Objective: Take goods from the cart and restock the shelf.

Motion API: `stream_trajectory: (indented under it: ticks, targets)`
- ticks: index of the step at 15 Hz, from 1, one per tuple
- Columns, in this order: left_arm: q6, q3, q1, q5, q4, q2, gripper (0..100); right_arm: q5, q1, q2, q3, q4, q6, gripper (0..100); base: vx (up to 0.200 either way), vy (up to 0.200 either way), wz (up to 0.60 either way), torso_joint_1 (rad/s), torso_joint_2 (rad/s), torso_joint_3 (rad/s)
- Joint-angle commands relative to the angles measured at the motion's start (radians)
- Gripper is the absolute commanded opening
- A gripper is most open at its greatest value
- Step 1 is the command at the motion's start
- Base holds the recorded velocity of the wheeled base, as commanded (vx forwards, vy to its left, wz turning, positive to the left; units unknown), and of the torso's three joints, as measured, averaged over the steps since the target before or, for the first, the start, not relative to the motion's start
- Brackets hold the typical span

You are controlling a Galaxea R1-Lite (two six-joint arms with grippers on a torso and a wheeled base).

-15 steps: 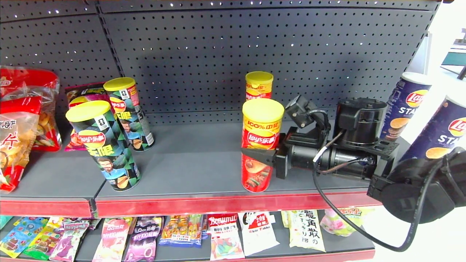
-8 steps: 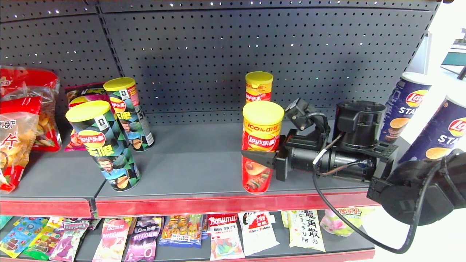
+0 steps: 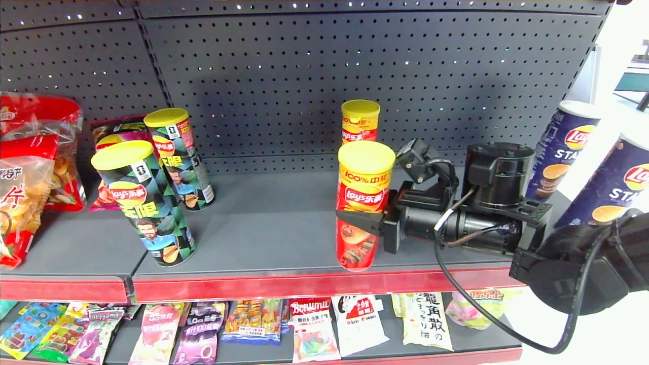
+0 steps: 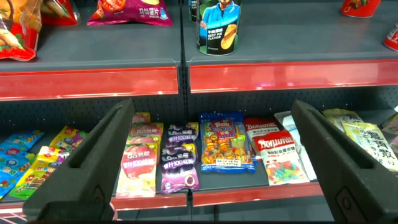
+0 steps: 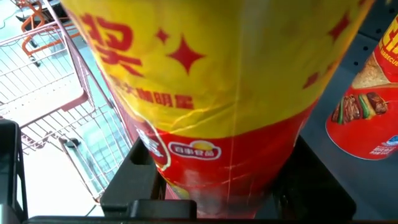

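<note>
The right pincer (image 3: 361, 221), clenched round the red-and-yellow cardboard chip tube (image 3: 366, 182), has eased it down slightly; it now looks seated at the grey metal shelf's (image 3: 274, 228) near edge, ready for release.

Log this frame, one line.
right gripper: shut on red chip can | can upright at shelf front edge | left gripper: open, empty

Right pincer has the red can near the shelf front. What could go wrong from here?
1. The red can stands close to the shelf's red front lip; released unseated, it might tip off forward.
2. The right pincer grips it at mid-height, so pulling away sideways could drag it over.
3. Pushed deeper, it may knock the matching can right behind.
</note>
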State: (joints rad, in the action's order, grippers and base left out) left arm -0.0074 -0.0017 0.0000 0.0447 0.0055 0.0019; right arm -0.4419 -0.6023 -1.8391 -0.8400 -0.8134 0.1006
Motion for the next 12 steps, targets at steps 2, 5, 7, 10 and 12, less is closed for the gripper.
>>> stream_trajectory:
  ticks: [2, 5, 7, 10, 12]
  targets:
    - [0.0, 0.0, 0.0, 0.0, 0.001, 0.0, 100, 0.0, -0.001, -0.005, 0.01, 0.002, 0.001, 0, 0.0, 0.0, 0.0, 0.0, 0.0, 0.0]
    - [0.0, 0.0, 0.0, 0.0, -0.001, 0.0, 100, 0.0, 0.001, -0.003, 0.01, -0.015, -0.001, 0, 0.0, 0.0, 0.0, 0.0, 0.0, 0.0]
    - [0.0, 0.0, 0.0, 0.0, 0.001, 0.0, 100, 0.0, 0.001, -0.002, 0.01, -0.021, -0.001, 0, 0.0, 0.0, 0.0, 0.0, 0.0, 0.0]
    - [0.0, 0.0, 0.0, 0.0, -0.001, 0.0, 100, 0.0, 0.001, 0.001, 0.012, -0.021, -0.002, 100, 0.0, 0.0, 0.0, 0.0, 0.0, 0.0]
    - [0.0, 0.0, 0.0, 0.0, -0.001, 0.0, 100, 0.0, 0.001, 0.008, 0.012, -0.021, -0.004, 100, 0.0, 0.0, 0.0, 0.0, 0.0, 0.0]
